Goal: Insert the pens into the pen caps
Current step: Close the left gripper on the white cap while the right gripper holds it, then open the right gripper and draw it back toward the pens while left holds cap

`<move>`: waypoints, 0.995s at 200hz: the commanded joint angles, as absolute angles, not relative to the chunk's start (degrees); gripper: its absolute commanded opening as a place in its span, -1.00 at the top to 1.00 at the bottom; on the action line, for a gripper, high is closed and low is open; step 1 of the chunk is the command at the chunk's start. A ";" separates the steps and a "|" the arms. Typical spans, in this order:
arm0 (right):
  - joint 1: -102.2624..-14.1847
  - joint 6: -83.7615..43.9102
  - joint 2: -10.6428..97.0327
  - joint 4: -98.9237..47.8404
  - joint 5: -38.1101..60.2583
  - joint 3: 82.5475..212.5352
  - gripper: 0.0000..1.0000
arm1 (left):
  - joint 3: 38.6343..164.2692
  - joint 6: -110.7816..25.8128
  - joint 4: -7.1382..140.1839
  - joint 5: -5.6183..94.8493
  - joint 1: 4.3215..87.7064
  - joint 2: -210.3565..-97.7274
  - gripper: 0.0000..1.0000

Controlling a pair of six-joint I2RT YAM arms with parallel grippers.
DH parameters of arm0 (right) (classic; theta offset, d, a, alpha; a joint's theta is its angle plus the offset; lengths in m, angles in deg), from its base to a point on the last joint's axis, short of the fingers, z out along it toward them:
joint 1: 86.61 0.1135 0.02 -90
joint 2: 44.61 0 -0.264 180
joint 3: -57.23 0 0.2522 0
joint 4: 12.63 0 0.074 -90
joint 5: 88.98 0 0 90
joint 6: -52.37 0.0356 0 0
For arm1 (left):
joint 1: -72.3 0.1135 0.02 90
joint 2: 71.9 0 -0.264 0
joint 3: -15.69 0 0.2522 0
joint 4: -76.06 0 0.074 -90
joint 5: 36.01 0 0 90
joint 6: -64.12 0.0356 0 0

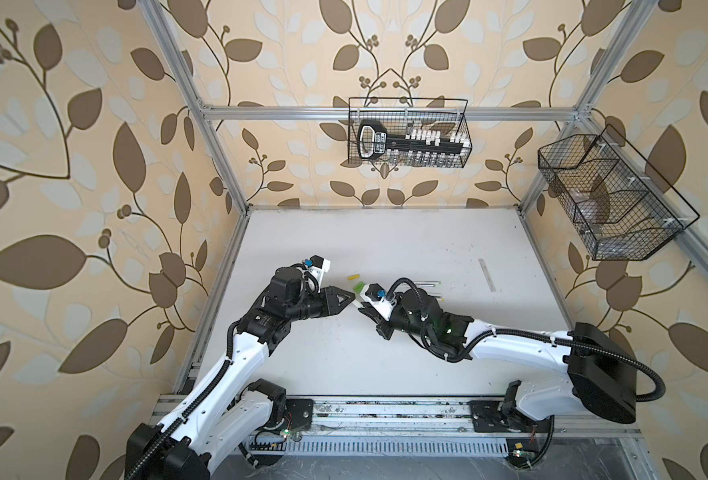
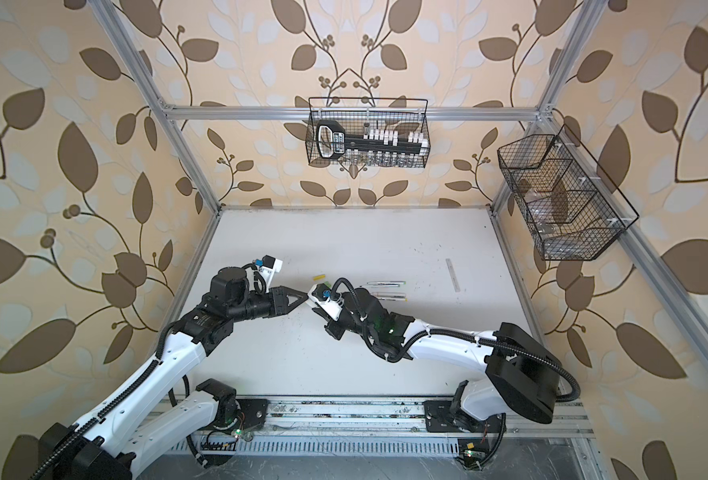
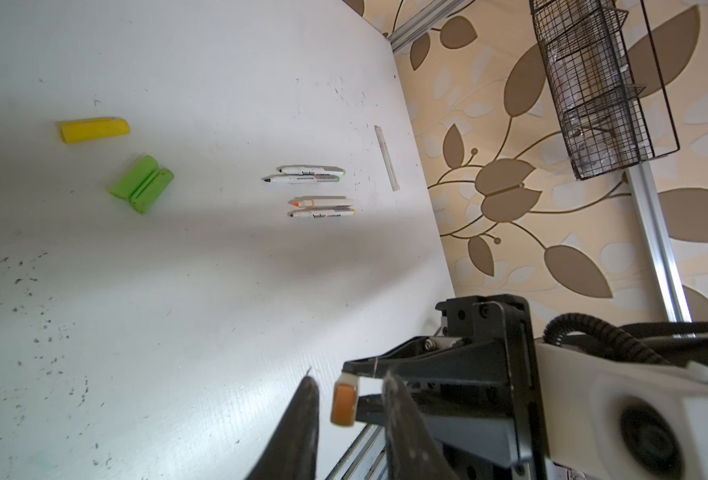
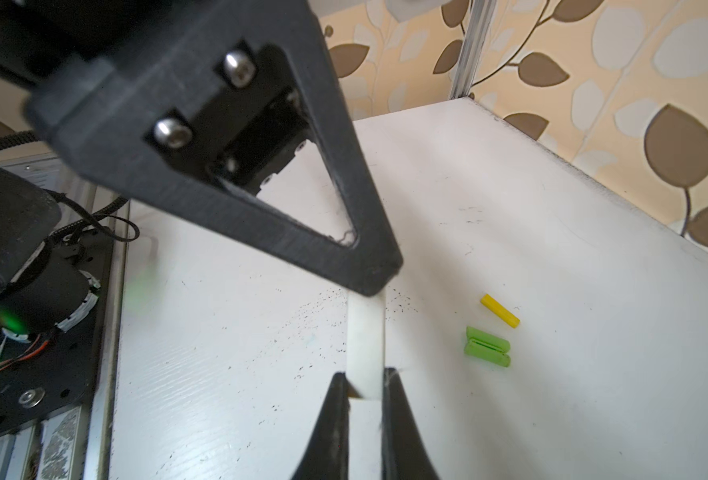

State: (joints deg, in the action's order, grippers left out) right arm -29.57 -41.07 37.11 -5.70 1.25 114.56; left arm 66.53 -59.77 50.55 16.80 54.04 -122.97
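Note:
My right gripper is shut on a pale white pen cap with an orange end, held above the table. My left gripper meets it tip to tip in both top views. Its jaws stand either side of the cap's orange end, with a gap on one side. Four pens lie in two pairs on the table, partly behind the right arm in a top view. Two green caps lie side by side and touching, with a yellow cap close by.
A thin pale strip lies on the white table toward the right wall. A wire basket hangs on the back rail and another on the right rail. Dark specks mark the table near the grippers.

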 commanded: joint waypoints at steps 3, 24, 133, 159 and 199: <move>-28.64 -40.18 37.46 -5.63 -2.09 117.78 0.78 | 66.24 -59.21 52.81 14.96 54.46 -123.29 0.44; -27.94 -39.89 37.83 -5.37 -3.08 118.25 0.78 | 66.28 -59.11 52.99 14.88 54.46 -123.62 0.47; -27.24 -39.23 38.18 -7.40 -4.72 119.79 0.69 | 66.96 -57.42 50.02 20.79 54.55 -120.63 1.00; -30.38 -38.28 38.07 -13.27 -0.96 121.48 0.50 | 68.44 -55.80 46.67 22.45 54.88 -119.70 1.00; -40.55 -38.05 35.23 -23.38 8.68 121.22 0.10 | 73.61 -52.68 40.19 18.16 55.98 -120.79 1.00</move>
